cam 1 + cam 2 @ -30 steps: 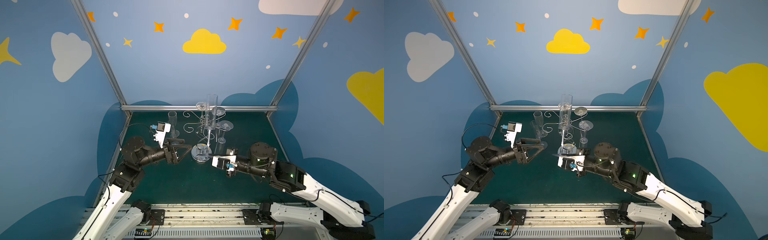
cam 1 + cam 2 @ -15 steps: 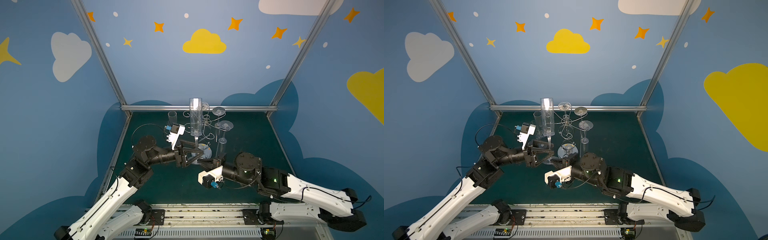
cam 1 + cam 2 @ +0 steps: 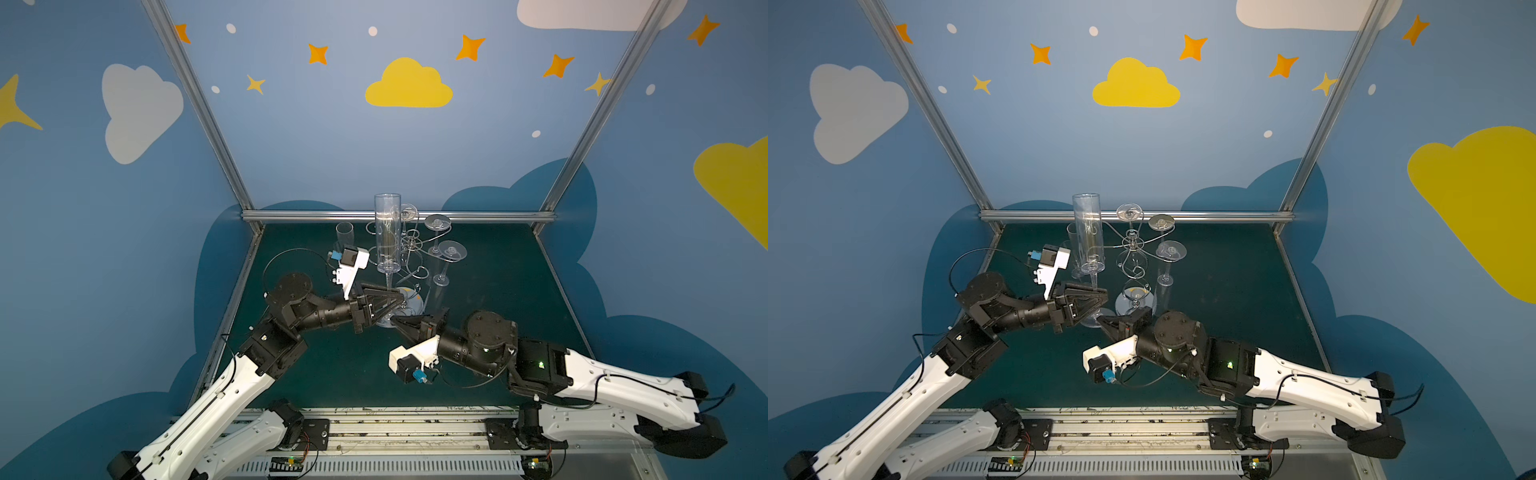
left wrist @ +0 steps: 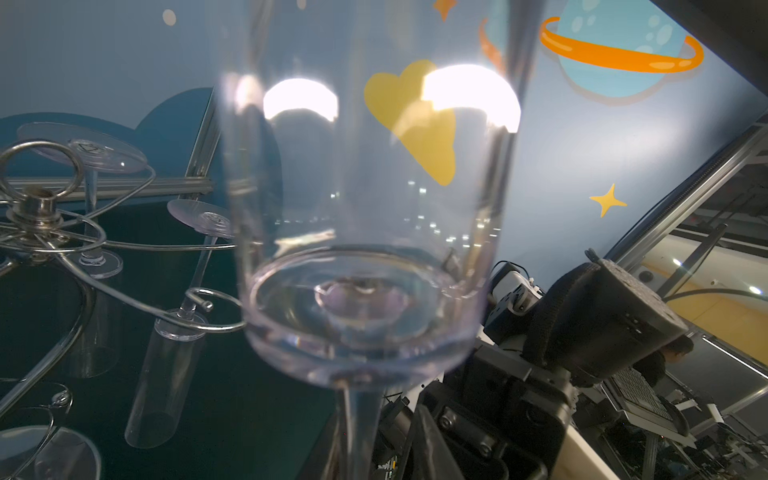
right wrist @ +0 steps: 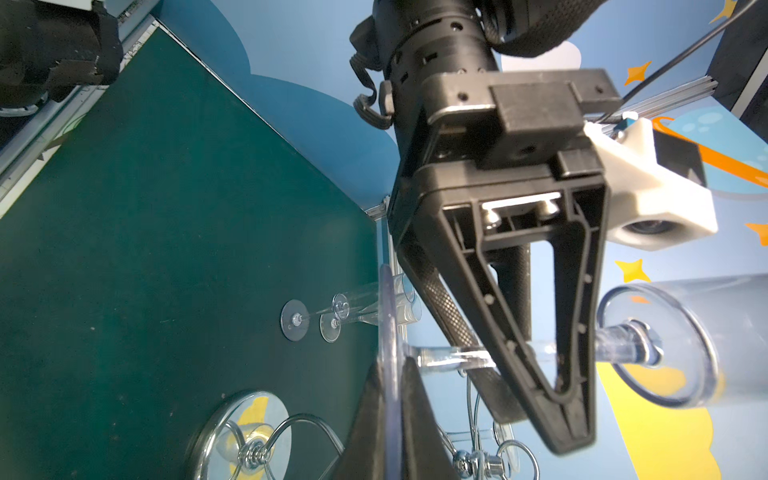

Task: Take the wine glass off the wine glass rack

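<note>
The wine glass (image 3: 387, 232) (image 3: 1088, 232), a tall clear flute, stands upright off the wine glass rack (image 3: 410, 246) (image 3: 1133, 246), just left of it. My right gripper (image 3: 397, 322) (image 3: 1102, 320) (image 5: 390, 399) is shut on the rim of the glass's round foot. My left gripper (image 3: 397, 299) (image 3: 1102, 297) (image 4: 365, 457) comes in from the left and is shut on the thin stem, just above the foot. The bowl (image 4: 361, 249) fills the left wrist view. The rack's mirror base (image 5: 245, 436) lies beside the right jaws.
Three more clear glasses hang upside down from the rack's arms, feet up (image 3: 451, 250) (image 3: 437, 222). Another flute (image 3: 345, 235) stands at the back left. The green mat (image 3: 498, 291) is walled by blue panels with a metal rail (image 3: 399, 215) at the back.
The right gripper carried the glass left and nearer, away from the rack. The left gripper moved in to the stem and closed from wide open onto it.
</note>
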Action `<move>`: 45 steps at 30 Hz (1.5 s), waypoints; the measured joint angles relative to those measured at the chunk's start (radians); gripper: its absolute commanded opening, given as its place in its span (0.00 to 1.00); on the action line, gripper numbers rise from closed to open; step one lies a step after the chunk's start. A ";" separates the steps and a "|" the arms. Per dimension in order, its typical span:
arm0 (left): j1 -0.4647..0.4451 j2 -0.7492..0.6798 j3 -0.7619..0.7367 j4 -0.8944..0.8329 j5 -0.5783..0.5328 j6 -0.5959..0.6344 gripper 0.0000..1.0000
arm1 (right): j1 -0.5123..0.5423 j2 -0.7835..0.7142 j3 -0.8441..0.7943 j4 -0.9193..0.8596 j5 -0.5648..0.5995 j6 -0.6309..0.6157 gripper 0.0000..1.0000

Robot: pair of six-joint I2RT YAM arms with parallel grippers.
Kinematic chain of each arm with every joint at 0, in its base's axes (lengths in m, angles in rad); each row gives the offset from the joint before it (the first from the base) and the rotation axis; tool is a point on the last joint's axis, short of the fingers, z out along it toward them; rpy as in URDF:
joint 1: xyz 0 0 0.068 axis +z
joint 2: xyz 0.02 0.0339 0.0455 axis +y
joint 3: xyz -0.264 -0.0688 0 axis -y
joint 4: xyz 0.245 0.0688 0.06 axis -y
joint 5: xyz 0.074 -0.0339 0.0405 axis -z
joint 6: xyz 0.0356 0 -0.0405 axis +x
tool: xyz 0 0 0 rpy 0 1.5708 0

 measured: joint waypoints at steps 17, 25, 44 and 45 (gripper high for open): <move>-0.006 -0.002 -0.004 -0.026 -0.047 0.041 0.03 | 0.012 -0.007 -0.029 0.026 0.033 -0.016 0.83; -0.012 -0.063 -0.016 -0.033 -0.109 0.101 0.03 | 0.013 -0.072 -0.031 0.032 0.005 0.082 0.88; -0.099 -0.068 -0.010 -0.101 -0.245 0.416 0.03 | -0.013 -0.198 0.119 0.188 -0.038 0.540 0.88; -0.115 -0.067 -0.010 -0.101 -0.259 0.439 0.03 | -0.015 -0.185 0.138 0.191 -0.031 0.564 0.88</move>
